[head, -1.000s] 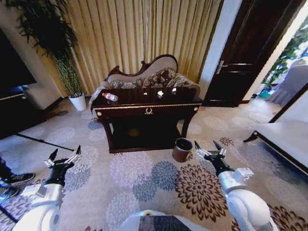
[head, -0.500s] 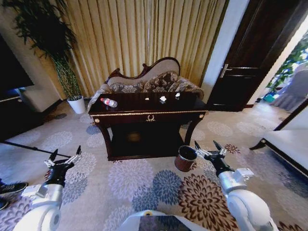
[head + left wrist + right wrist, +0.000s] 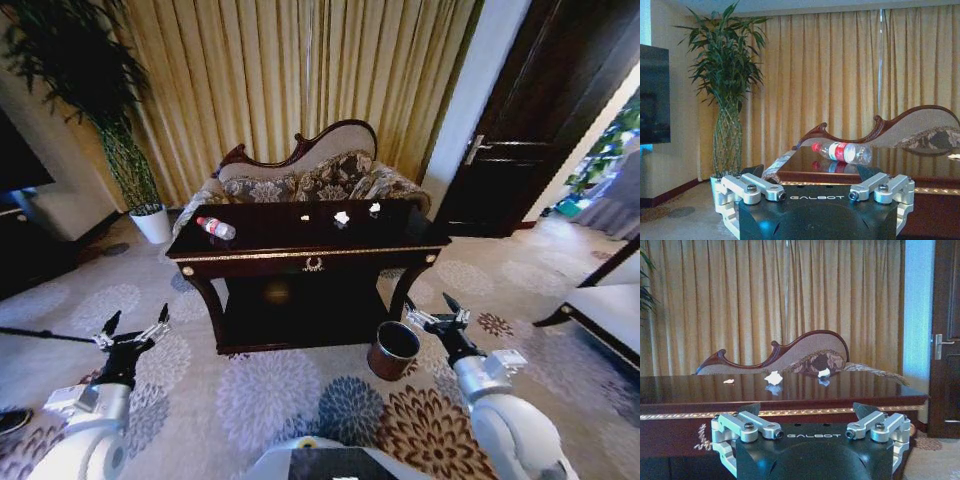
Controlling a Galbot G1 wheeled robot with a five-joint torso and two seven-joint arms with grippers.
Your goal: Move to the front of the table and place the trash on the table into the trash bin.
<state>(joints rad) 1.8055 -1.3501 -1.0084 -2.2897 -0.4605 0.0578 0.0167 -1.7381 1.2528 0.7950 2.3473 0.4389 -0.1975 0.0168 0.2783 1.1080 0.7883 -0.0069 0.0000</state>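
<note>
Sofa [image 3: 300, 175] behind table [image 3: 310, 255]; trash bin [image 3: 393, 350] beside right tool [image 3: 437, 314].

- The bench [image 3: 260, 232]: dark glossy wood, gold trim, gold wreath emblem on the front rail.
- Bottle [image 3: 216, 228]: clear plastic, red cap, red label.
- Paper scraps [image 3: 342, 217]: white.
- Trash bin [image 3: 393, 350]: reddish-brown, dark inside.
- Carpet [image 3: 270, 395]: pale grey with blue, brown and white flower medallions.
- Curtains [image 3: 300, 80]: golden yellow, pleated.
- Sofa [image 3: 330, 172]: floral fabric, carved dark wood back.

surface [image 3: 300, 232]: dark glossy wood, gold trim
bottle [image 3: 215, 227]: clear, red cap — lying on its side, left end
paper scraps [image 3: 342, 217]: white, crumpled — right of centre
bin [image 3: 393, 350]: reddish-brown, upright on the carpet by the right front leg
</note>
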